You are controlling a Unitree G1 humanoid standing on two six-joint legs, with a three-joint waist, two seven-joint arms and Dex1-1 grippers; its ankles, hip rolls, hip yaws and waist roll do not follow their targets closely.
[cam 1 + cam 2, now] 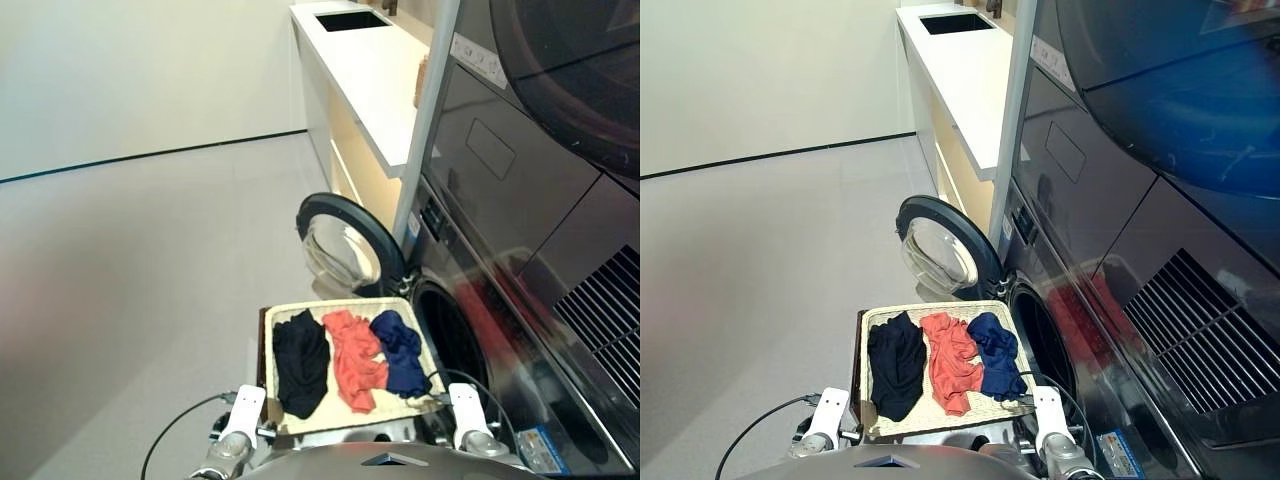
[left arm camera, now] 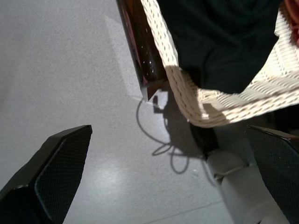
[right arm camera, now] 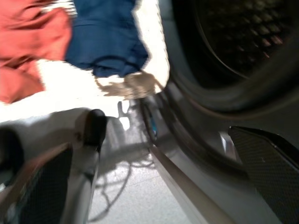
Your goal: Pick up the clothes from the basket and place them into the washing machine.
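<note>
The cream wicker basket [image 1: 340,303] stands in front of the washing machine [image 1: 500,300], beside its dark drum hole [image 1: 452,340]. Three clothes lie side by side in it: black [image 1: 300,362] on the left, orange-red [image 1: 355,360] in the middle, navy blue [image 1: 400,352] nearest the drum. The round glass door [image 1: 345,245] is swung open behind the basket. My left gripper [image 2: 168,177] is open over the floor, short of the basket's near left corner [image 2: 196,107]. My right gripper [image 3: 154,182] is open too, low between the navy garment [image 3: 105,37] and the drum rim [image 3: 210,98].
A brown stand [image 2: 140,51] carries the basket. Above the machine is a dark appliance with a larger round window [image 1: 580,70], and a vent grille [image 1: 610,320] lies to the right. A white counter [image 1: 370,70] with a sink [image 1: 352,19] runs behind. Grey floor [image 1: 130,280] spreads to the left.
</note>
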